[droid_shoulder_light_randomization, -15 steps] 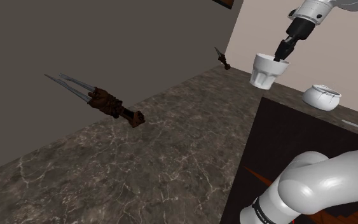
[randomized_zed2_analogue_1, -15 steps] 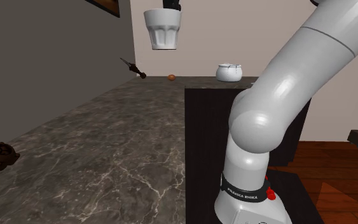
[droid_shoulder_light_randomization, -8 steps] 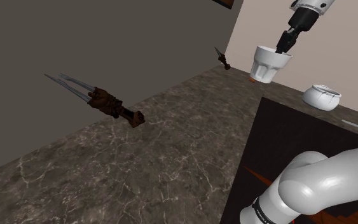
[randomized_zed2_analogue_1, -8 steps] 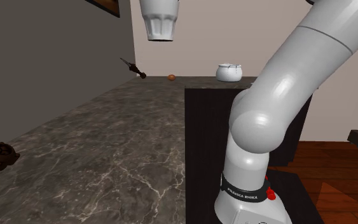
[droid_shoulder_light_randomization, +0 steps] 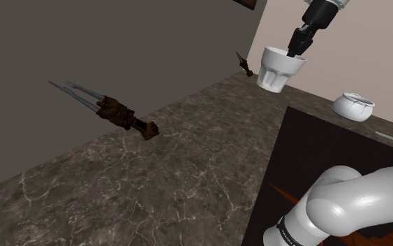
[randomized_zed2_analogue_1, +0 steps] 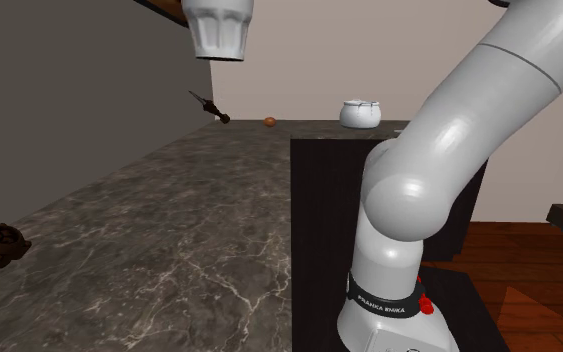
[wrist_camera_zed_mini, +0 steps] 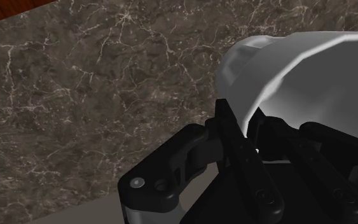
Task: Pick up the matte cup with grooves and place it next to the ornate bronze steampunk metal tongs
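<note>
Cup (droid_shoulder_light_randomization: 280, 70): white, matte, tapering to the base, with shallow vertical grooves. It hangs in the air, clear of the countertop (droid_shoulder_light_randomization: 153, 182), above that surface's far end. The black gripper (droid_shoulder_light_randomization: 294, 52) grips it by the rim, fingers closed narrowly on the wall, apparently one inside and one outside.

Tongs (droid_shoulder_light_randomization: 111, 110): ornate brown body with two slim grey blades, at the surface's edge against the grey wall (droid_shoulder_light_randomization: 118, 42), well apart from the cup.

A small dark pointed item (droid_shoulder_light_randomization: 243, 64), too small to identify, sits near the far corner. A white lidded pot (droid_shoulder_light_randomization: 352, 105) stands beyond the black stand (droid_shoulder_light_randomization: 313, 154).

The surface is dark brown marble with pale veining. The far wall is cream and the floor (randomized_zed2_analogue_1: 529, 260) is reddish wood.
</note>
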You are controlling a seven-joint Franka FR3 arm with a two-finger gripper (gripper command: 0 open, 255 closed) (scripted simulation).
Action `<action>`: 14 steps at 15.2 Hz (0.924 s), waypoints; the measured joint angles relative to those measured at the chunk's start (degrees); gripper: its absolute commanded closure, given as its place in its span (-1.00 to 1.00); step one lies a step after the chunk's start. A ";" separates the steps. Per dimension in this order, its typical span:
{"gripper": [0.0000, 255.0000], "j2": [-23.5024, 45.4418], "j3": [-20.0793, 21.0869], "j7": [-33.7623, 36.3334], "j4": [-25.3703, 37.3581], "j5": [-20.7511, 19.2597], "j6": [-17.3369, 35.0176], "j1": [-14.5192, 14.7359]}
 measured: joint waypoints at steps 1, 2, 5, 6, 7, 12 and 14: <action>1.00 -0.66 1.32 1.47 -0.77 0.53 0.24 0.13; 1.00 -0.80 2.60 2.96 -0.98 1.14 0.48 0.32; 1.00 -0.94 6.13 7.01 -1.89 2.88 1.73 0.90; 1.00 -0.85 7.49 8.56 -2.05 3.53 2.19 1.14; 1.00 -0.99 8.62 9.85 -2.45 4.05 2.65 1.32; 1.00 0.47 14.93 17.03 -1.95 6.88 4.84 2.48; 1.00 1.42 17.45 19.89 -1.34 7.84 5.74 2.95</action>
